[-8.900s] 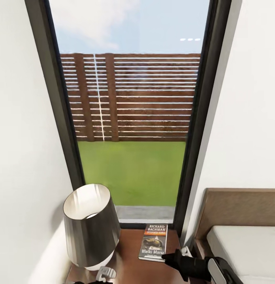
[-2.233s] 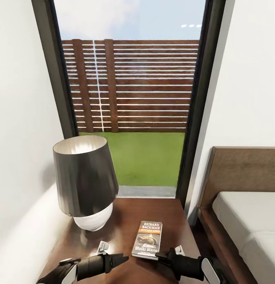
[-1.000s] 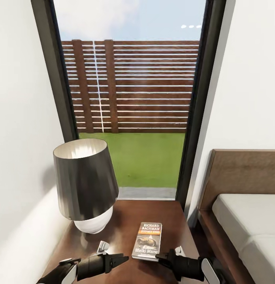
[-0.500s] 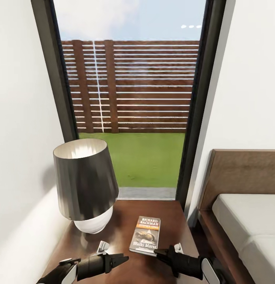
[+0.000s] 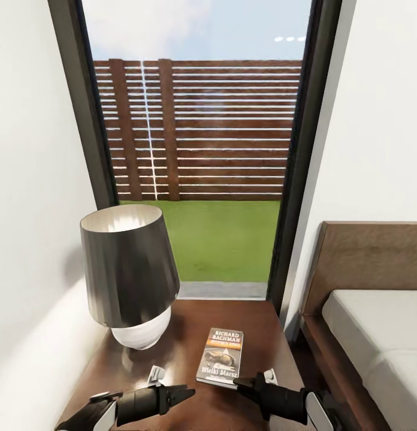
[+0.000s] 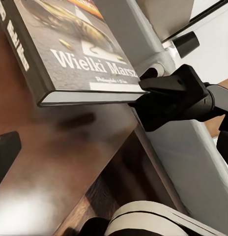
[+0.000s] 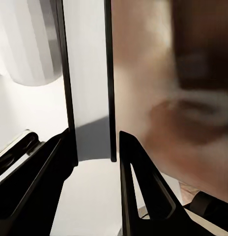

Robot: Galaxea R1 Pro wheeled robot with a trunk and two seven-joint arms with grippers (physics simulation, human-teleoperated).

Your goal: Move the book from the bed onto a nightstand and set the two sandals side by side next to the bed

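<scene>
The book [image 5: 220,357], a dark paperback with white "RICHARD BACHMAN" lettering, is held above the dark reddish-brown nightstand [image 5: 193,323] in the head view. My right gripper [image 5: 239,383] is shut on its near edge. In the right wrist view the book's white page block [image 7: 89,73] sits between the two black fingers [image 7: 70,152]. The left wrist view shows the book [image 6: 70,44] with that edge slightly raised off the nightstand [image 6: 70,157], pinched by the right gripper [image 6: 146,93]. My left gripper [image 5: 189,393] hovers open over the nightstand's front, left of the book. The bed [image 5: 376,335] lies at the right. The sandals are out of view.
A table lamp [image 5: 127,269] with a dark shade and white base stands on the nightstand's left half. Behind is a tall window [image 5: 202,149] onto grass and a wooden fence. A white wall closes the left side; the bed's headboard [image 5: 370,257] rises at the right.
Over the last second the book and my right gripper shifted slightly left above the nightstand, the book turning a little. The head view dipped slightly. The left gripper stayed put.
</scene>
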